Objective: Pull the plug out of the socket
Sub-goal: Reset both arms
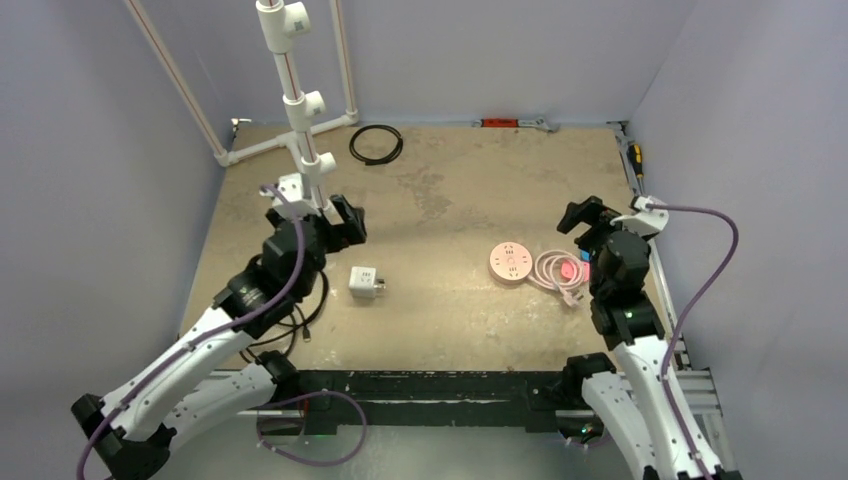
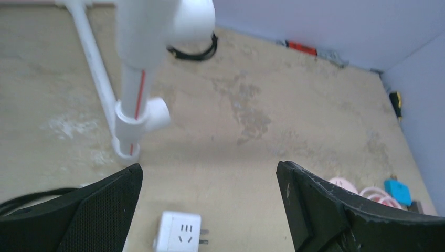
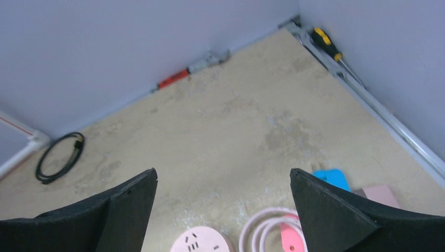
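- Worn tan table (image 1: 450, 190) sitting inside lavender walls, with a white pipe stand (image 1: 300, 100) rising at back left and a black cable loop (image 1: 376, 144) lying behind it.
- Socket (image 1: 366, 283) lying by itself left of centre, near the left arm, metal prongs pointing right. Nothing is showing plugged into it.
- Pink disc (image 1: 511, 263) and its coiled pink cable (image 1: 552, 272) lying well apart to the right. What looks like the plug (image 1: 570, 268) is sitting by the coil, hard to tell.
- Left fingers (image 2: 105, 210) hanging spread wide above the socket, touching nothing.
- Right fingers (image 3: 336, 210) hanging spread wide over the disc and coil, also empty.
- Judging the separation done; the step in hand is looking like backing off.
- Doing it well: lifting straight up, fingers wide, avoiding nudging the socket or snagging the coil.
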